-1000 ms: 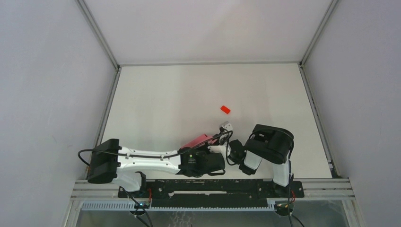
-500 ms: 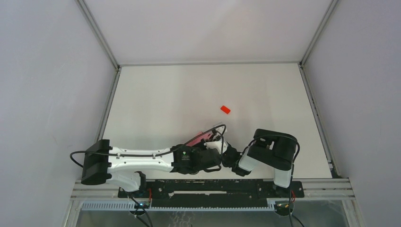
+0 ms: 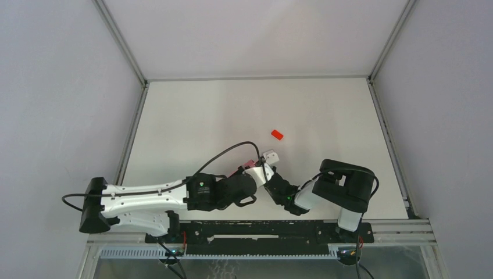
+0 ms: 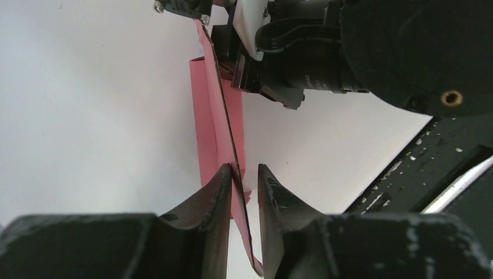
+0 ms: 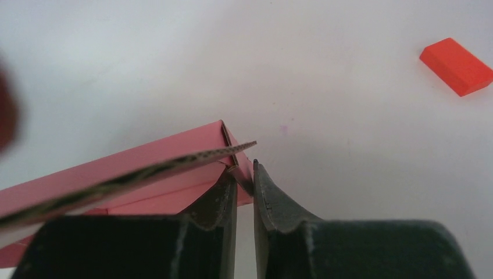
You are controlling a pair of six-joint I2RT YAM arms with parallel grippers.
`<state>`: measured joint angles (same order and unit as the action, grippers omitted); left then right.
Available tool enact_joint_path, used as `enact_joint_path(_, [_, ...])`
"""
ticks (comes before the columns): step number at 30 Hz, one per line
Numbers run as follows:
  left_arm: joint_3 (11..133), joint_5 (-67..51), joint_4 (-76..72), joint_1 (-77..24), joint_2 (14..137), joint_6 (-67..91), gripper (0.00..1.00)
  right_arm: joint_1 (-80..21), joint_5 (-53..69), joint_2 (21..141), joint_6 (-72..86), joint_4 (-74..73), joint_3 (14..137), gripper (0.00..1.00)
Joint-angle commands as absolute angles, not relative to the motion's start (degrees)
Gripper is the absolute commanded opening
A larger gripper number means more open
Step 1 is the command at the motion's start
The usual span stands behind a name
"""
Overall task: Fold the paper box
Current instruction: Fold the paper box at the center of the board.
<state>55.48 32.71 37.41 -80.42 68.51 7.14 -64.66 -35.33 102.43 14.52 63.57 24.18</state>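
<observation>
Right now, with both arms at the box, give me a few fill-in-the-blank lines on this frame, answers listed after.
1. The paper box is ____ in colour.
2. Of the left gripper and the right gripper, the number with card of the box between its fingers is ____.
3. The small block lying apart from the box is ____ in colour.
4. That block is touched by ____ gripper.

Missing words: pink; two; red; neither.

Left end effector point(image 4: 241, 170): opening; right end effector point(image 5: 245, 170): pinched.
</observation>
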Motion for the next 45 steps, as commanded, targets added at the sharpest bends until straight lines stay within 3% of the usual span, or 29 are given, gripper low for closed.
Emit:
enact_joint_path(1, [60.0, 29.52, 33.72, -79.96, 63.19, 9.49, 0.28, -64.22, -37.19, 99.47, 11.97, 56.59, 25.39, 0.14])
enact_joint_path(19, [58.04, 49.25, 35.31, -67.77, 44.09, 18.57, 0.39, -64.75, -28.67, 85.48, 10.77, 46.69, 21.11, 0.13])
enact_joint_path(24, [52.75, 42.48, 33.61, -59.9, 42.72, 20.79, 0.39, -64.11, -22.76, 75.58, 10.84, 38.64, 20.92, 0.13])
enact_joint_path(35, [41.25, 28.97, 18.69, -58.89, 49.34, 28.79, 0.36, -53.78, 10.32, 56.95, 18.42, 23.6, 21.35, 0.13])
enact_joint_path(45, [38.84, 23.26, 9.47, -57.13, 55.74, 27.89, 0.35, -51.39, 25.49, 56.42, 24.93, 26.86, 22.81, 0.13])
